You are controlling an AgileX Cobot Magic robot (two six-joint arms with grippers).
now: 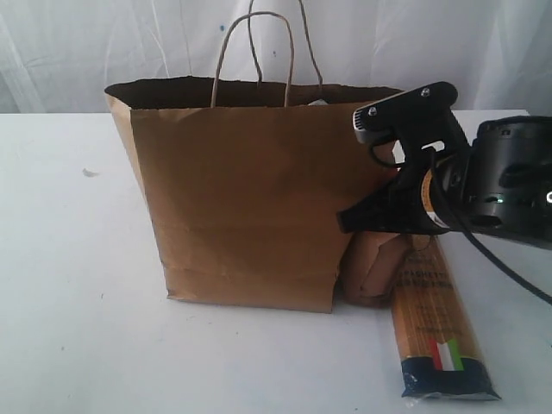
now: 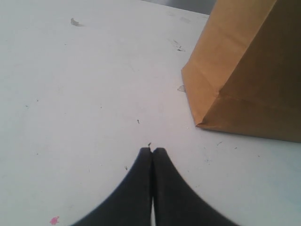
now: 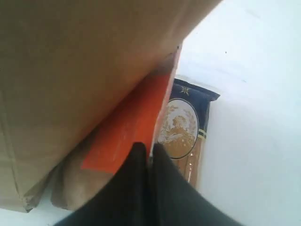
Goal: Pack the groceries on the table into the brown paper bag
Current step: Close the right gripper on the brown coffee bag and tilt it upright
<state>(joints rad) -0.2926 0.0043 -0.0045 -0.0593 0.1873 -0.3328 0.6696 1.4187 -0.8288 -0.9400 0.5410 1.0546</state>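
The brown paper bag (image 1: 250, 198) stands upright and open in the middle of the table (image 1: 78, 302). Against its right side leans the brown-orange pouch (image 1: 373, 267). My right gripper (image 1: 349, 222) is shut on the orange top edge of that pouch (image 3: 127, 127), fingertips (image 3: 141, 153) hard against the bag wall (image 3: 70, 70). Beside the pouch, the spaghetti packet (image 1: 431, 310) lies flat, with one dark blue end (image 3: 188, 96) in the right wrist view. My left gripper (image 2: 151, 150) hangs shut and empty over bare table, left of the bag (image 2: 244, 75). Carton, jar, bottle and can are out of view.
A tiny white lump (image 1: 89, 172) lies far left on the table, and the left wrist view shows another lump (image 2: 181, 88) at the bag's base corner. The bag's two handles (image 1: 254, 52) stand up above its rim. A white curtain hangs behind.
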